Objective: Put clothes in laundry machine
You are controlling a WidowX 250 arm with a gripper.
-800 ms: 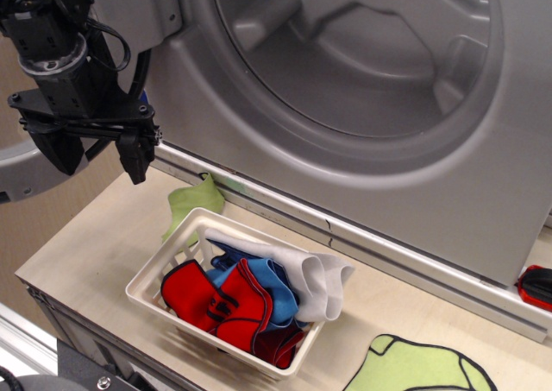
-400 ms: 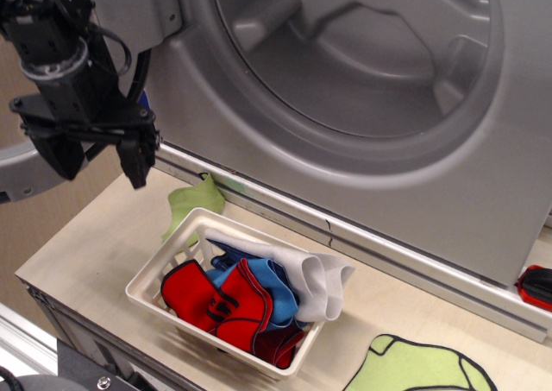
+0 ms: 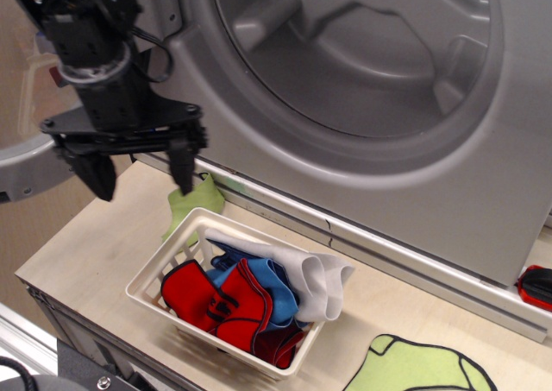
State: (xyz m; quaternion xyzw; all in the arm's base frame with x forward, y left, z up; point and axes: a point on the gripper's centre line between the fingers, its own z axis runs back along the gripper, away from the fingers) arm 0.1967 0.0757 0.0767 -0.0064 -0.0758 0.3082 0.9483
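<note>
While our gripper (image 3: 141,178) hangs left of centre, its jaws are spread, empty. Red, blue and white clothes (image 3: 259,292) sit in the basket (image 3: 151,280) bottom centre. Washer drum (image 3: 354,54) gapes above.

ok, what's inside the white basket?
In the basket: a red cloth with black edging in front, a blue cloth behind it, a pale white cloth draped over the right side. Anything beneath that pile is covered.
</note>
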